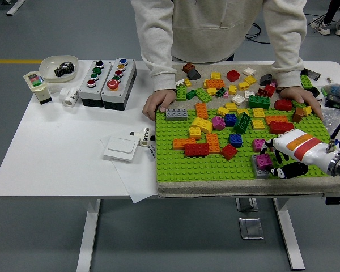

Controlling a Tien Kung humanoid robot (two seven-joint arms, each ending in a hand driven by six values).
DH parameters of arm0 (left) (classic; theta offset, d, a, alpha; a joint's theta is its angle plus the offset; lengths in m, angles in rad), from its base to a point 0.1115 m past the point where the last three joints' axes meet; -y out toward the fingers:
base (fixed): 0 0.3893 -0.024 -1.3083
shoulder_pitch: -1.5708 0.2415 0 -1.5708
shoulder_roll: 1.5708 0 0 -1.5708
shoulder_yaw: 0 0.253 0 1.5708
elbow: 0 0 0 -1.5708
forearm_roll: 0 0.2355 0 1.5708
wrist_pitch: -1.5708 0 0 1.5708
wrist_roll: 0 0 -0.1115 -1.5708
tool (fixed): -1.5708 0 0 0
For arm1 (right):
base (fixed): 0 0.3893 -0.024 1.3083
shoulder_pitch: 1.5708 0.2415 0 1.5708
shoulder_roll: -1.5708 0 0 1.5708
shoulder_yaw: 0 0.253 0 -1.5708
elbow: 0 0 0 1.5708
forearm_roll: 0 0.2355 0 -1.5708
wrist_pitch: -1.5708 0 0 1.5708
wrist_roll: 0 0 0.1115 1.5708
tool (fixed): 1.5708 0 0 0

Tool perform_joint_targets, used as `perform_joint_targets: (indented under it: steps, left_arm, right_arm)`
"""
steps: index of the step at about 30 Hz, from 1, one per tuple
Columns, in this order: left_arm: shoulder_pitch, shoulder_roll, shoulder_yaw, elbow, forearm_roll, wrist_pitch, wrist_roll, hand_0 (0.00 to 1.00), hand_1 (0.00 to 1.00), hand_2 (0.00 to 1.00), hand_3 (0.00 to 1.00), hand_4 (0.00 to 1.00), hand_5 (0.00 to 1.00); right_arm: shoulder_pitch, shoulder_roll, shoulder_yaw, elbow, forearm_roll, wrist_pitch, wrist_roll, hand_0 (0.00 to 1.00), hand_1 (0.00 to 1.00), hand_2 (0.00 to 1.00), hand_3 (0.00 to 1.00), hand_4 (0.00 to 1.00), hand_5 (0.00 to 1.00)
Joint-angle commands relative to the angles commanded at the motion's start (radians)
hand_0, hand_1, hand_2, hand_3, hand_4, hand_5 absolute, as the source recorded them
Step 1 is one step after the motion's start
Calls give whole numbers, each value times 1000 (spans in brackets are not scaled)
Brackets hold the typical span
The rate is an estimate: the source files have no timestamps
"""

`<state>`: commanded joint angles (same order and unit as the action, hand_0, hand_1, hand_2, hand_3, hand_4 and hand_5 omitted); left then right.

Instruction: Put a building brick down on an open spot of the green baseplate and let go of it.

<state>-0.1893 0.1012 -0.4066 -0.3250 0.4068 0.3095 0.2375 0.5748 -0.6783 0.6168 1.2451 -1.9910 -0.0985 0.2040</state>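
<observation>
The green baseplate (pixel 209 168) lies on the table's right half with many coloured bricks stuck on its far part. My right hand (pixel 270 160), white with an orange stripe and black fingers, comes in low from the right edge over the plate's near right area. Its fingers are curled on a magenta brick (pixel 264 160), which sits against the top of a grey brick (pixel 257 169) near the plate's front edge. Another magenta brick (pixel 259 144) stands just behind. My left arm is out of view.
A person stands at the far side with one hand (pixel 157 103) on the plate's far left corner and the other (pixel 304 97) at its far right. Loose bricks (pixel 232 79) lie behind the plate. Button boxes (pixel 107 82), a white switch (pixel 120 148) and a bowl (pixel 59 68) sit left.
</observation>
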Motion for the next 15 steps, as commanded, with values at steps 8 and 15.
perform_joint_targets:
  steps: [8, 15]
  left_arm:
    - [2, -1, -1, 0, 3, 1, 2, 605, 679, 643, 546, 558, 599]
    - [3, -1, -4, -1, 8, 1, 4, 607, 679, 643, 546, 558, 599]
  right_arm:
    - [-7, 14, 8, -7, 2, -6, -2, 321, 251, 320, 498, 569, 298]
    - [-10, 18, 5, -6, 1, -4, -5, 322, 251, 320, 500, 568, 297]
